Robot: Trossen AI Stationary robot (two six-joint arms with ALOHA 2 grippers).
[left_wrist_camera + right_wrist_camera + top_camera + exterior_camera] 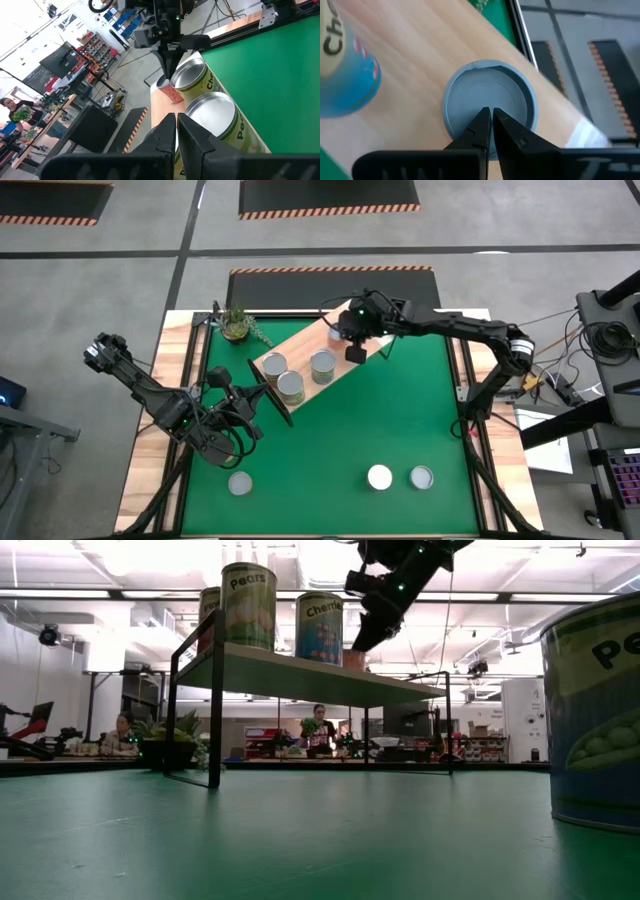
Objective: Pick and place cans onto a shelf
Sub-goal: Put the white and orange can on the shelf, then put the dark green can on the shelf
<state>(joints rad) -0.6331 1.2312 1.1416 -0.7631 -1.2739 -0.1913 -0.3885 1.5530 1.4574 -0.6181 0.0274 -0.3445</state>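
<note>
A wooden shelf (300,355) stands at the back of the green table (400,420), holding three cans (290,385) in a cluster and a fourth can (490,107) apart near its far end. The right gripper (354,352) hovers directly over that fourth can with fingers pressed together, holding nothing, probably having just set it down. The left gripper (268,400), fingers also closed and empty, waits beside the shelf's near end, while three cans (380,477) sit along the table's front edge.

- We read "Pears" on the green can (249,604) standing on the shelf (300,673).
- We read "Cherries", partly hidden, on the blue can (319,628) beside it.
- We read only "Pe" on the near can (596,710).
</note>
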